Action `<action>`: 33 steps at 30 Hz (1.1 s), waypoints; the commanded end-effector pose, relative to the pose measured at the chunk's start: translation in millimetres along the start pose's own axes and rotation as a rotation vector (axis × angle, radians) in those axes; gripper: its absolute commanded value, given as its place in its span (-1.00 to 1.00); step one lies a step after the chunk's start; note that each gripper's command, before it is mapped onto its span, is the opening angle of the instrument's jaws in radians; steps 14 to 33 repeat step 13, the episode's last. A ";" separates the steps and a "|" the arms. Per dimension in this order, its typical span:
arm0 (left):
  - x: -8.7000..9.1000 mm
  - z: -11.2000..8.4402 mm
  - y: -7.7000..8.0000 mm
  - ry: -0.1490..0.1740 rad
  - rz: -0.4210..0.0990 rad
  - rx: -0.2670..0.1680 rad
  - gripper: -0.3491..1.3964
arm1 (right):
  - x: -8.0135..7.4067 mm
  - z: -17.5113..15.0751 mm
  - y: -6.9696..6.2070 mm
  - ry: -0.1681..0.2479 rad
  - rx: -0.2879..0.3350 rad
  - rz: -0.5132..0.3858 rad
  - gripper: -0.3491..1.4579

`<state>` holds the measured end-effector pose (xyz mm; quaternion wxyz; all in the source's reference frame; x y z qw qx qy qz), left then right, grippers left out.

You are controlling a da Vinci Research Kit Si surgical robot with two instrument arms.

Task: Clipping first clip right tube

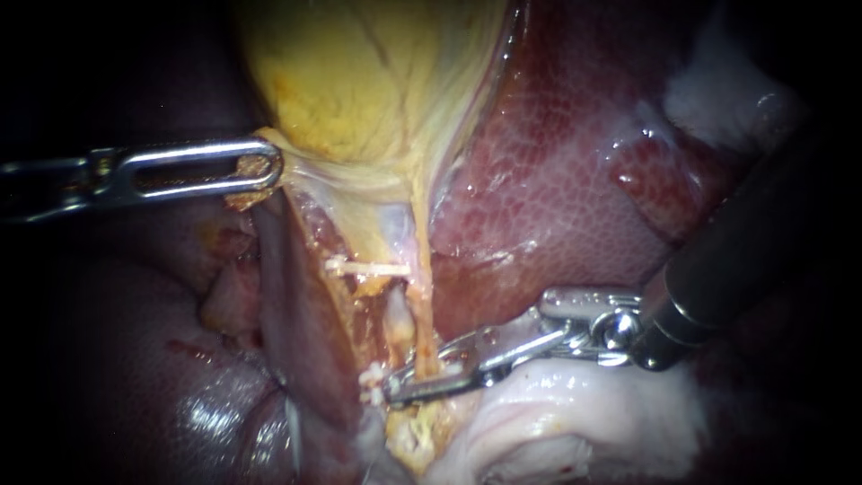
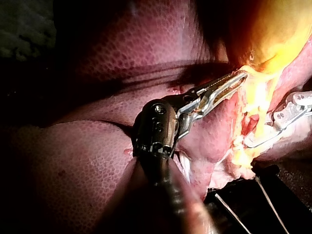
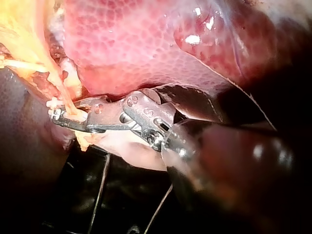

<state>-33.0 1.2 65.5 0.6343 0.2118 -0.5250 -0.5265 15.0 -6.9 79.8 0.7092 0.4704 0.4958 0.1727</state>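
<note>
Steel-clenching right tube [image 1: 423,314] with right tool [image 1: 388,387], white clip [image 1: 371,383] loaded, gripping gallbladder [image 1: 359,81] with left tool [image 1: 260,171]; release seemingly yet to come.

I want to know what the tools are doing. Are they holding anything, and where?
The left instrument grips the gallbladder at its lower edge; the right instrument clamps the thin yellow tube low down.

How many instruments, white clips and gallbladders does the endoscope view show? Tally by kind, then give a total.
Instruments: 2 (left instrument, right instrument)
White clips: 4 (three placed clips, loaded clip in the right instrument's jaws)
Gallbladder: 1
Total: 7
</note>
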 end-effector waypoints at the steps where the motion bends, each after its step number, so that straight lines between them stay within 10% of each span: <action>1: 0.0 0.0 0.0 0.000 0.000 0.000 -1.00 | 0.0 0.0 -0.1 -0.001 0.002 -0.001 -1.00; 33: 0.2 0.1 -0.3 -0.002 0.001 -0.003 -1.00 | 0.0 -0.3 -0.4 -0.012 -0.002 0.006 -1.00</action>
